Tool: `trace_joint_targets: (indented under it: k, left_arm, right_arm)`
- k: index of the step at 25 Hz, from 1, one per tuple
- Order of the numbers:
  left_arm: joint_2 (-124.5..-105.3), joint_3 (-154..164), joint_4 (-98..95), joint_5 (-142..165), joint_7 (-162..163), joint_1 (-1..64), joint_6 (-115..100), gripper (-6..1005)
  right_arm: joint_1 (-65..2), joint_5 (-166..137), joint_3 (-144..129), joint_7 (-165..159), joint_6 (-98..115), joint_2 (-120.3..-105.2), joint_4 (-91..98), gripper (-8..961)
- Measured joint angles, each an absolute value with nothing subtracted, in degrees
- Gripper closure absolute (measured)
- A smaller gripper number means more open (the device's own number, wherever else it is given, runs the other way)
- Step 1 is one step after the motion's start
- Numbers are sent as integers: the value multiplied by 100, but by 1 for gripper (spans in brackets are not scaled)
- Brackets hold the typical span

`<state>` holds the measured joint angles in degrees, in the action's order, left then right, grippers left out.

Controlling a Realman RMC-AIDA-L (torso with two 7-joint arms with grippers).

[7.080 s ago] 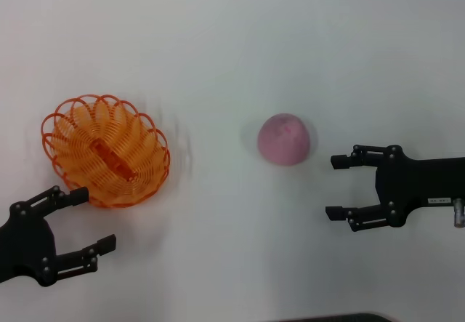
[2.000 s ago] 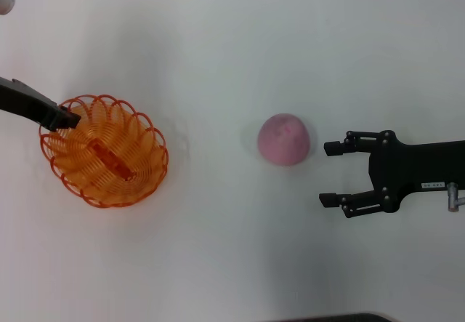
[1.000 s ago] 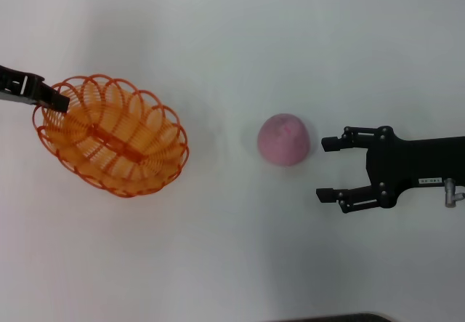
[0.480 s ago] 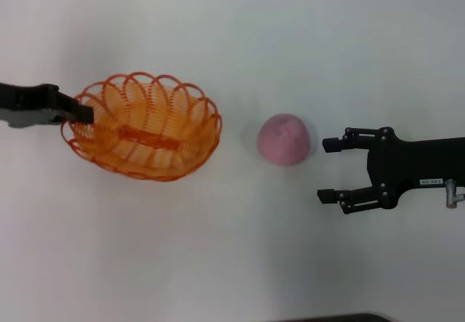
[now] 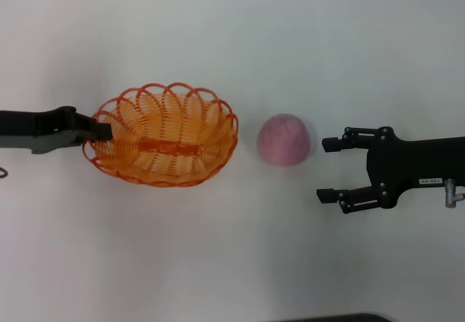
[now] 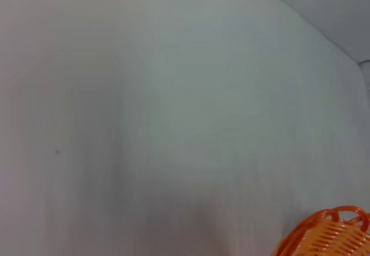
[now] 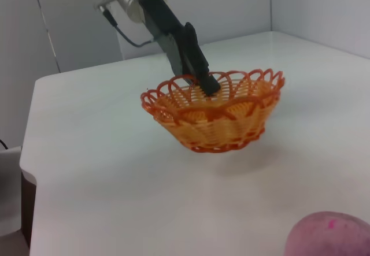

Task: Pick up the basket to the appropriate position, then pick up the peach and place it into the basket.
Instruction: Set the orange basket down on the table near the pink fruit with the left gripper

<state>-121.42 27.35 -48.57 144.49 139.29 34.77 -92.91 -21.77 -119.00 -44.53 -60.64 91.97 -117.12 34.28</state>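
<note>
Basket (image 5: 161, 135) held by its rim at the left gripper (image 5: 99, 130), close beside the peach (image 5: 284, 139).

Seen from the head view, the orange wire basket sits upright, its left edge clamped between the left gripper's fingers, which reach in from the left side of the white table (image 5: 232, 38). The right wrist view shows the basket (image 7: 215, 113) with a shadow under its base, so it seems to hang just above the tabletop, though contact cannot be ruled out; the dark left gripper (image 7: 208, 85) pinches the far rim from above. The peach (image 7: 328, 234) rests on the table just to the right of the basket, apart from it. The right gripper (image 5: 326, 170) waits near the peach's right side, fingers spread wide and grasping nothing. Only a sliver of the basket's rim (image 6: 326, 236) appears in the left wrist view.
</note>
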Motion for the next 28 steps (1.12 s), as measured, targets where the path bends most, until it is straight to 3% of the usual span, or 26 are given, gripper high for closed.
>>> trace_joint_targets:
  k: [9,28]
  left_arm:
    - [-12388,2765,-4962,14189,13935,3158,-8865,923]
    - [-12436,2872,-4739,14176,13928,3144,-8208,922]
  right_arm:
    - [-2169,-11900,-4450,-6064,9193,-11716,3428,57]
    - [-2189,-11900,-4452,-6063,9210,-11736,3428,56]
